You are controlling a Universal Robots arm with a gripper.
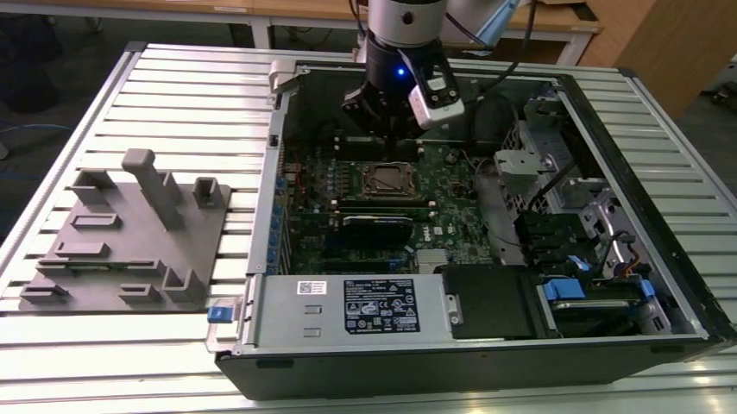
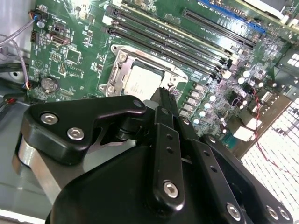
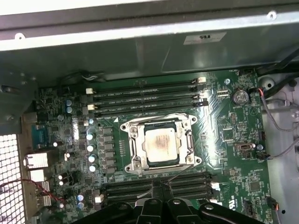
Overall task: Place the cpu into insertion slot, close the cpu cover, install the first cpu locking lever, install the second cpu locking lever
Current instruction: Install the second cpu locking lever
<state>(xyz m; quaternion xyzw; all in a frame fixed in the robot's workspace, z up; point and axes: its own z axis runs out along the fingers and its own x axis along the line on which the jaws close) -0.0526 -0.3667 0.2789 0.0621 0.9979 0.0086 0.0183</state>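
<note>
- While hovering above the green motherboard point(image 1: 426, 194) inside the open computer case point(image 1: 645, 172), gripper point(image 3: 156, 189) with fingers seemingly pressed together, gripping nothing.
- Cpu point(image 3: 161, 144) seated in the insertion slot point(image 3: 135, 161), silvery top showing in both wrist views.
- Cpu cover point(image 3: 161, 122) lying down around the chip, framing it.
- Grey fixture block point(image 1: 127, 233) well apart on the slatted table point(image 1: 69, 362).

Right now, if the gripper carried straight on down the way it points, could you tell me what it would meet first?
Probably the cpu and its cover in the insertion slot: in the exterior view the gripper sits over them. Depth is unclear, so this is a judgement.
</note>
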